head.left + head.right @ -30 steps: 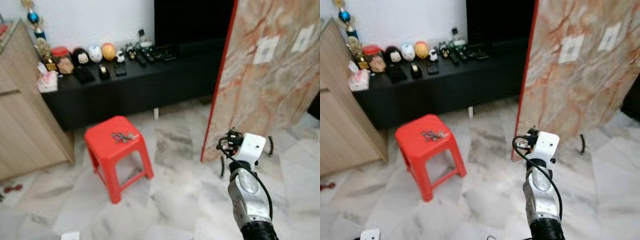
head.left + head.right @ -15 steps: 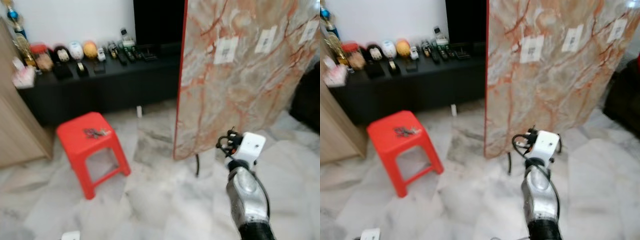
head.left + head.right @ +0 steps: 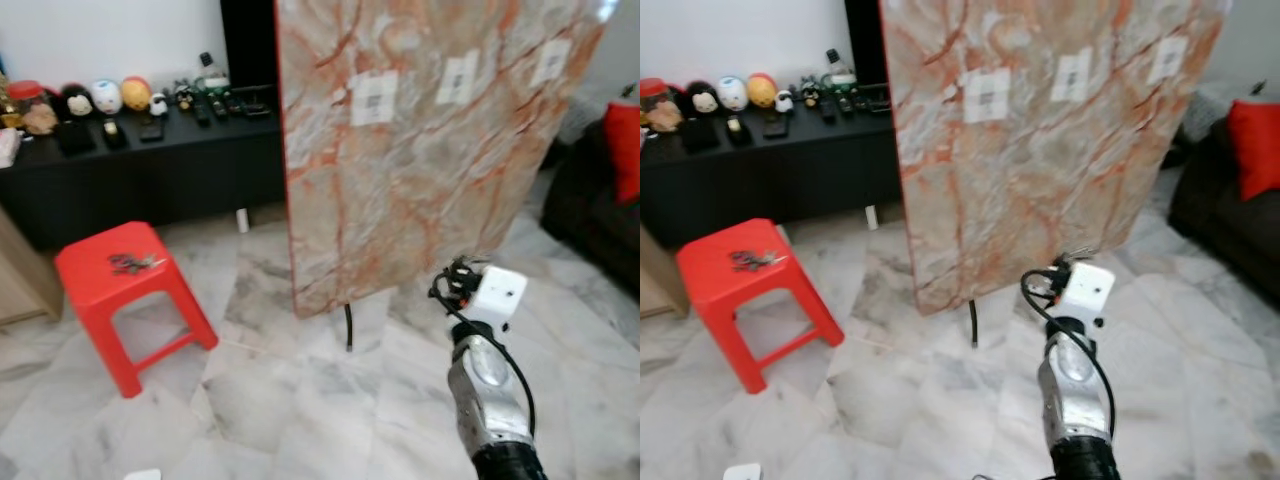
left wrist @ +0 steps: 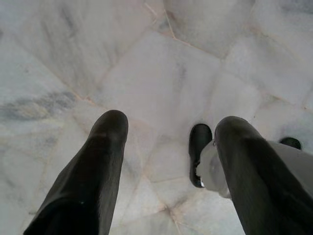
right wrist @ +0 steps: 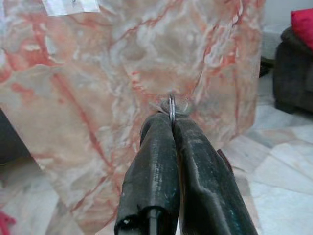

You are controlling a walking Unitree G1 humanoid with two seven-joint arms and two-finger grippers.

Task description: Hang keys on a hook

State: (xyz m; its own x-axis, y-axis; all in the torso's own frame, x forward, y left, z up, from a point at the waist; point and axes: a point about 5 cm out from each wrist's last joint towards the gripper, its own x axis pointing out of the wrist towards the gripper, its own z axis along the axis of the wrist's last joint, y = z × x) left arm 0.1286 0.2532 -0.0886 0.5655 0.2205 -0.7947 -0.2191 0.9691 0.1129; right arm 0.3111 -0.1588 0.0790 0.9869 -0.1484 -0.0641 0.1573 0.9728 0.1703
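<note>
My right gripper is shut on a thin metal key ring, which pokes out between its fingertips. It faces a tall pink-and-orange marble board standing on thin black legs, a short way in front of it. White tags are stuck along the board's upper part; I cannot make out a hook. My right arm rises at the lower right. A bunch of keys lies on a red stool at the left. My left gripper hangs open over the floor.
A black low bench with figurines and remotes runs along the back wall at the left. A dark sofa with a red cushion stands at the right edge. The floor is pale marble tile.
The camera has swung to the right: stool and bench slid left and the marble board now stands in the middle. My right arm holds the same pose, still shut on the ring.
</note>
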